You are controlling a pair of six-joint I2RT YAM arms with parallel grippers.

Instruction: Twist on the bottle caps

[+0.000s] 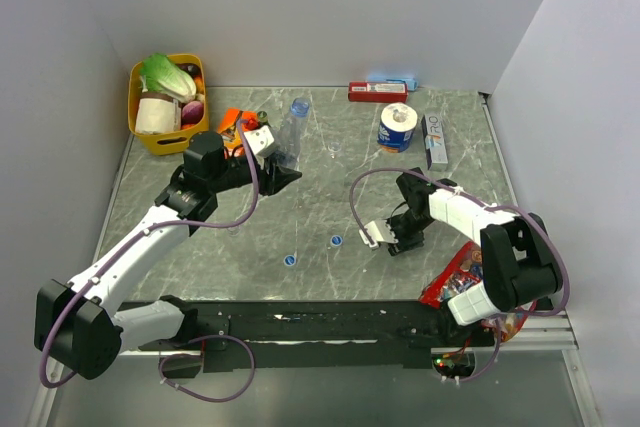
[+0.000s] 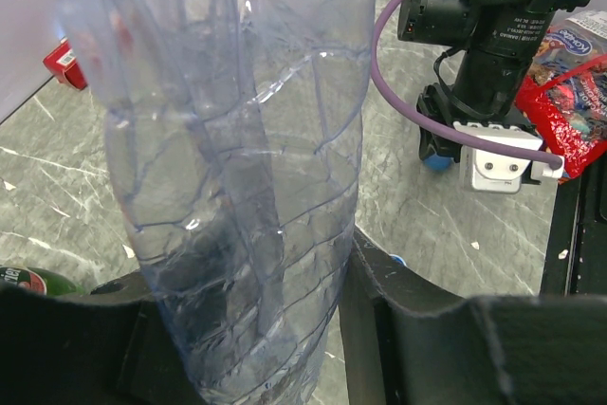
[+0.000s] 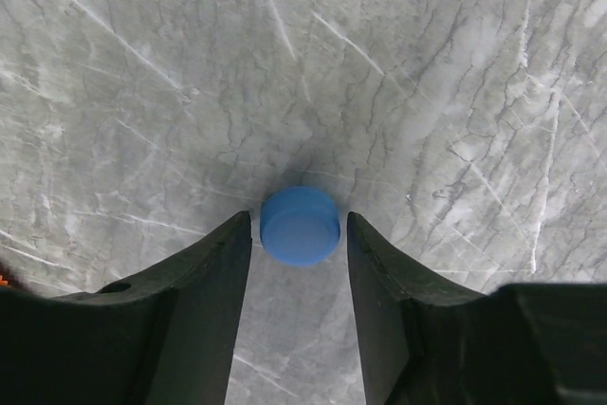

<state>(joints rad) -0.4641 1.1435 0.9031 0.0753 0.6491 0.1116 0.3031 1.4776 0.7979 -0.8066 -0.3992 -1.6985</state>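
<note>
We logged left gripper (image 2: 251, 320) clamped on a clear bottle (image 2: 237, 139) toward the far-left corner, right gripper (image 3: 299, 234) spread astride a blue cap (image 3: 300, 225) nearer the right edge, second cap (image 1: 290, 260) and third cap (image 1: 337, 241) loose toward the near edge; capping, we judged, mostly outstanding.

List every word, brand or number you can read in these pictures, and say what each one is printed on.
Nothing can be quoted with confidence.
Snack bag: white brand lettering in a blue oval, too blurred to read.
Green bottle: white letters on a red label, cut off by the frame edge.
Grey box: large letters, too small to read.
Red box: print too small.
Paper roll: blue print too small.
</note>
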